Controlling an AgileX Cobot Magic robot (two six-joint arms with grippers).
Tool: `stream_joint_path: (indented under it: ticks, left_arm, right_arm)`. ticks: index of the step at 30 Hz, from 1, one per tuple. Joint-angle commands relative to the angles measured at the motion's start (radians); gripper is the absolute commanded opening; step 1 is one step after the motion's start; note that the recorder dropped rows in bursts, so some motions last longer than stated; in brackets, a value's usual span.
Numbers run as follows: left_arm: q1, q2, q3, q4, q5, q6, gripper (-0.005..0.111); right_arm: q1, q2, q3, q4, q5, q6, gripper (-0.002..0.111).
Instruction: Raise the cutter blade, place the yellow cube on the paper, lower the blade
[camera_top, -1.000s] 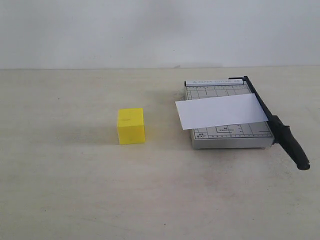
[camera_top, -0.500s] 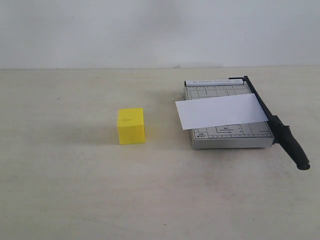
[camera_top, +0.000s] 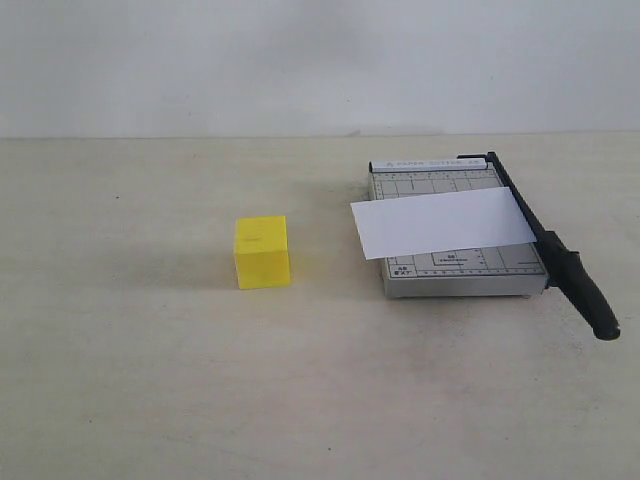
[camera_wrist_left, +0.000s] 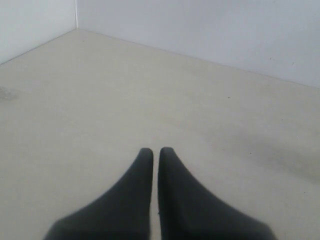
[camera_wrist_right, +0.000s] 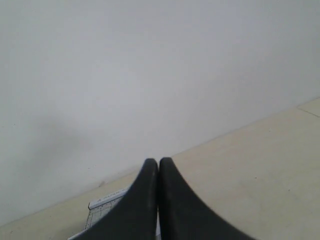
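My left pincer (camera_wrist_left: 155, 151) and right pincer (camera_wrist_right: 158, 162) are both closed, gripping nothing. The cube (camera_top: 262, 252) stands on the desk (camera_top: 150, 380), centre-left of the exterior view, well apart from the trimmer (camera_top: 465, 270) at right. The paper (camera_top: 442, 222) lies across the trimmer; the blade (camera_top: 555, 255) lies lowered along its right edge. The right wrist view shows only a trimmer corner.

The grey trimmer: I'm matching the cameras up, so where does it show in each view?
Exterior view: grey trimmer right of centre, under the paper.
Left wrist view: not in it.
Right wrist view: one printed corner beside the right pincer.
Shared landmark: the table-wall seam, in all three views.
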Motion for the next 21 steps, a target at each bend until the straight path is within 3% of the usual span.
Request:
stream_joint_path:
  ticks: [1,8,16,18,21]
  left_arm:
    - [0.002,-0.003,-0.001,0.000,-0.002,-0.004,0.004]
    - [0.002,-0.003,-0.001,0.000,-0.002,-0.004,0.004]
    - [0.002,-0.003,-0.001,0.000,-0.002,-0.004,0.004]
    - [0.002,-0.003,-0.001,0.000,-0.002,-0.004,0.004]
    - [0.002,-0.003,-0.001,0.000,-0.002,-0.004,0.004]
  right_arm:
    - [-0.001,0.064,-0.052,-0.012,0.000,-0.063,0.000]
    - [-0.001,0.185,-0.123,-0.012,0.020,-0.068,0.000]
    - [0.023,0.407,-0.334,-0.007,0.313,-0.246,0.001]
    - [0.049,0.465,-0.402,-0.004,0.380,-0.304,0.008]
    - [0.080,0.576,-0.509,-0.004,0.489,-0.336,0.032]
